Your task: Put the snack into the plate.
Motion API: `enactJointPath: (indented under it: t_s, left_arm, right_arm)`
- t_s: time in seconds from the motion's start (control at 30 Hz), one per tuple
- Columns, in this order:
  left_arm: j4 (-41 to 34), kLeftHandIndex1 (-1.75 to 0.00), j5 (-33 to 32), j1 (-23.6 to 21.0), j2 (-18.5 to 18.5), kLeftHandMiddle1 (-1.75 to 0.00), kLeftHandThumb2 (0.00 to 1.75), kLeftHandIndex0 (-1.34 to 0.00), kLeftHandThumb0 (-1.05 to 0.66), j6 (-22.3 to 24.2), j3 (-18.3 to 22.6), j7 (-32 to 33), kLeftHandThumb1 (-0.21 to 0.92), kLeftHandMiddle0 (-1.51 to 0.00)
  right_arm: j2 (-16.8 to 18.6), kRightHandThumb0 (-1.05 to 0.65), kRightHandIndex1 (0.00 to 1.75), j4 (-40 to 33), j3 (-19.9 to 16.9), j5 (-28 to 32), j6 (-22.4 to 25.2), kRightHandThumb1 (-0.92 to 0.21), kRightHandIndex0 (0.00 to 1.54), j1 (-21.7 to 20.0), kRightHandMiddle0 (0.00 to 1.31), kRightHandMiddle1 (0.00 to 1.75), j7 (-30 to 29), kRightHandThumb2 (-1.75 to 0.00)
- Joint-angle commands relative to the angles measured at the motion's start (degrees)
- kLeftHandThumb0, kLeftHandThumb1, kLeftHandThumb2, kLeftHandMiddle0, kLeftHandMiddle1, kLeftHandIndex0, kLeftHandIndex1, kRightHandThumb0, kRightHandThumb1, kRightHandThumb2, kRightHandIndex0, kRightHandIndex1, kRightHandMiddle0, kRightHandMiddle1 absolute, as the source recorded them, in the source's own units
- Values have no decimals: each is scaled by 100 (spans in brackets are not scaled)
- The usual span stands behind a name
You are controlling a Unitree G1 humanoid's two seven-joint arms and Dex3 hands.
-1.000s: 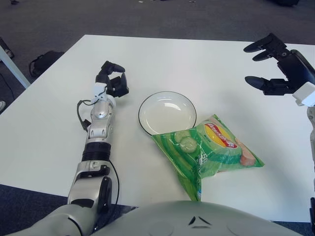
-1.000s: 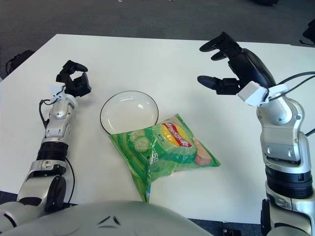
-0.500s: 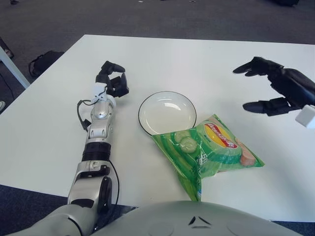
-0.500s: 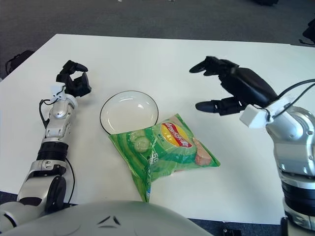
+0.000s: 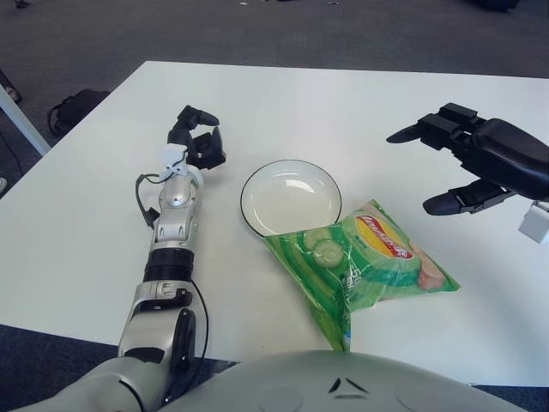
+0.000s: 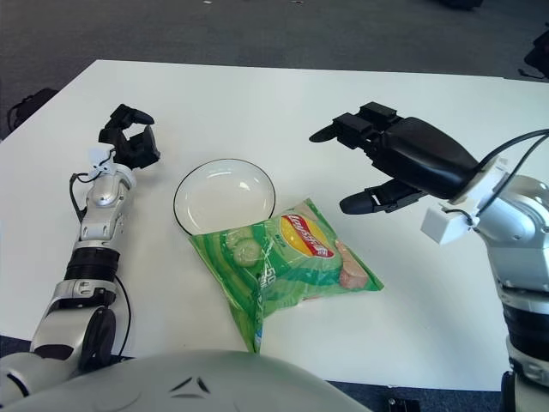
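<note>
A green snack bag (image 5: 364, 262) with a red and yellow label lies flat on the white table, its upper left corner overlapping the rim of the plate. The white plate (image 5: 291, 196) with a dark rim holds nothing else. My right hand (image 6: 369, 167) hovers above and to the right of the bag, fingers spread wide, holding nothing. My left hand (image 5: 196, 142) shows left of the plate with its fingers curled and nothing in them.
The white table (image 5: 77, 223) reaches to the far edge, with dark carpet beyond. A dark bag (image 5: 75, 107) sits on the floor off the table's left side. My own grey torso fills the bottom of both views.
My right hand has come down and to the left, from the far right of the table to just above the bag's right side, staying open. The left arm, bag and plate have not moved.
</note>
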Motion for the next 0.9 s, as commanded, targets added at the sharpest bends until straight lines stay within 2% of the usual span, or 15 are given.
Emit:
enactJointPath:
  t_s: [0.0,0.13,0.87]
  left_arm:
    - [-85,-175,8,50,-7,-175,113,-50,-43,12,0,42,46,-116]
    - [-106,-175,14,72,-30,-175,112,-49,-43,15,-11,46,47,-116]
    - [-208,-175,103,132,-85,-175,112,-49,-43,94,-82,132,48,-115]
  right_arm:
    - [-30,-89,24,585,-494,-56,-1428,-92,0,424,0,27,-323,-60]
    - [60,-87,17,496,-555,-8,-1352,-92,0,659,0,21,-343,-55]
    - [-33,-87,13,701,-620,24,-1644,-92,1,739,0,19,-458,-53]
